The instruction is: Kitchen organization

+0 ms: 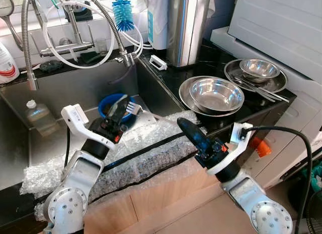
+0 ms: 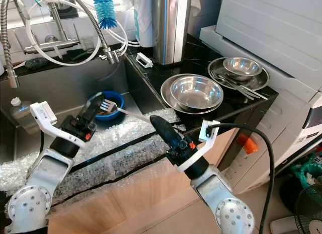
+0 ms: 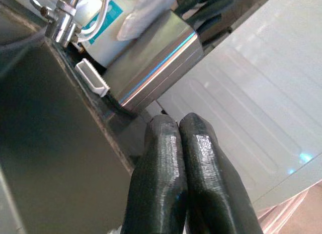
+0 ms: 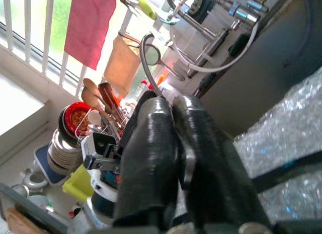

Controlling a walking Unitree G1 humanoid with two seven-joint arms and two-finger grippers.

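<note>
Left claw [image 1: 121,105] is pinched shut on a fork [image 1: 132,109], held over the sink [image 1: 75,93] just above a blue bowl [image 1: 106,104]. Right claw [image 1: 184,126] is closed on the fork's handle, near the bubble wrap [image 1: 146,148] on the sink's near edge. Steel bowls [image 1: 216,94] sit on the black surface [image 1: 201,63] to the right; more cutlery [image 1: 259,88] lies on a far-right plate [image 1: 279,83].

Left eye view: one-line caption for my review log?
Both grippers, left and right, hover shut over the bubble wrap beside the sink.
</note>
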